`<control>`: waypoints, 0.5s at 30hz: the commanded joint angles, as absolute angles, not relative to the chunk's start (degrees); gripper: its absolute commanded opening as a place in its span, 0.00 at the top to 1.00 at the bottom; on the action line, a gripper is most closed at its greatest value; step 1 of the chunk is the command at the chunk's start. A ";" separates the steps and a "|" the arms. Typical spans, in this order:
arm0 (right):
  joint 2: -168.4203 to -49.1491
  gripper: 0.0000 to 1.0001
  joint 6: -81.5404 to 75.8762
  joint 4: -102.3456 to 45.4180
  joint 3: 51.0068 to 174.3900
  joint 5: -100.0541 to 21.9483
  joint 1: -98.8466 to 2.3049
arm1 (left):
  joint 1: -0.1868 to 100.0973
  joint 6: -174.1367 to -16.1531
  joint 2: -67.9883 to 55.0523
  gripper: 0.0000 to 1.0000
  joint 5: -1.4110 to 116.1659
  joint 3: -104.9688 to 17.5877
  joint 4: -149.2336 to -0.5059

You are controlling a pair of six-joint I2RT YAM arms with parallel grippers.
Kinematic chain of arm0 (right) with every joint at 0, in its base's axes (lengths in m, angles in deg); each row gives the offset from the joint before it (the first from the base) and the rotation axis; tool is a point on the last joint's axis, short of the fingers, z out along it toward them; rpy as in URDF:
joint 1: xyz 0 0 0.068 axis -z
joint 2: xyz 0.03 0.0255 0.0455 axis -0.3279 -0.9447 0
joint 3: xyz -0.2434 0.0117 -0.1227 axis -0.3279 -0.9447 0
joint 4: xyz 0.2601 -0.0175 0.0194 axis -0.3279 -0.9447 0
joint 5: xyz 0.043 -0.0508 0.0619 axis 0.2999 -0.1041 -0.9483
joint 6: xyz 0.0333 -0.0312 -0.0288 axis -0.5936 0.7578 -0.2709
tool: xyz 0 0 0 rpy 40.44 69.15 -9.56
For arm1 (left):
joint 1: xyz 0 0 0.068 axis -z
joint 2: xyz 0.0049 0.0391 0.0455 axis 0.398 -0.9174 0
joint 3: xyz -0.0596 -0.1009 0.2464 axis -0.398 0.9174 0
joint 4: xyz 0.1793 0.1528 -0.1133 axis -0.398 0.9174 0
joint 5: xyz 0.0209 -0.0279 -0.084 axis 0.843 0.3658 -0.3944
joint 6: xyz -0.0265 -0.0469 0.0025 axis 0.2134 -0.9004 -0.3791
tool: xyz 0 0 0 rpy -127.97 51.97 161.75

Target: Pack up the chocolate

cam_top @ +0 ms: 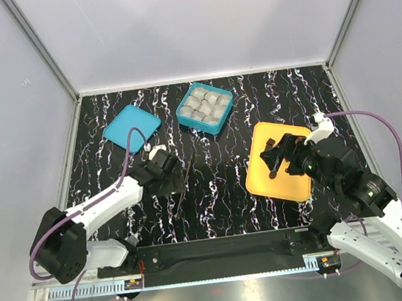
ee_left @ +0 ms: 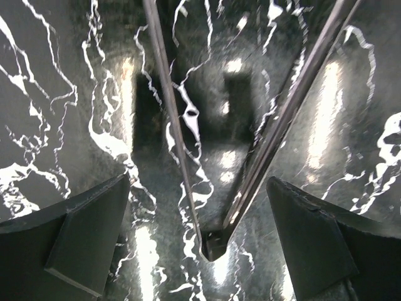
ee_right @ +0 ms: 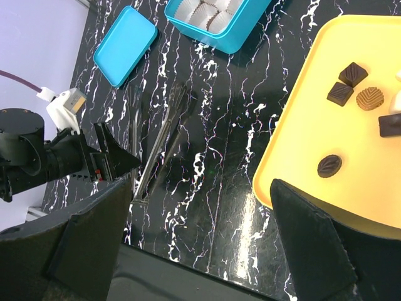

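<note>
Chocolate pieces (ee_right: 341, 94) lie on the yellow tray (ee_right: 301, 125) at the right. Leftmost, the left fingers (ee_left: 81, 238) stand wide open, empty, astride tongs (ee_left: 213, 241) lying on the tabletop (ee_left: 62, 94); closing off-centre could skid those thin arms away. The right fingers (ee_right: 313, 244) hang open above the tray. From overhead that arm hides some of the chocolate; close up, the tongs' tips are cut off.
</note>
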State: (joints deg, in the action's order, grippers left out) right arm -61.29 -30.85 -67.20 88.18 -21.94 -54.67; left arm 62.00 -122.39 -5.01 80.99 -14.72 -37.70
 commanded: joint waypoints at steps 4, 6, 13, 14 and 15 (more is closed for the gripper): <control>-61.81 0.00 -32.05 -66.98 89.63 -23.06 -55.00 | 62.92 -122.25 -3.05 0.01 82.17 -12.66 -46.65; -61.63 0.00 -32.23 -66.98 89.45 -23.15 -55.00 | 63.53 -122.24 -3.04 0.01 81.46 -12.39 -47.80; -61.37 0.00 -32.23 -67.33 89.27 -22.71 -55.00 | 64.41 -121.71 -7.79 0.01 83.30 -12.66 -48.68; -61.37 0.00 -32.14 -67.16 89.27 -22.80 -54.92 | 64.41 -121.88 -8.23 0.01 83.57 -12.48 -49.12; -61.37 0.00 -32.23 -67.07 89.36 -22.97 -55.00 | 64.41 -122.06 -9.19 0.01 83.74 -12.48 -49.30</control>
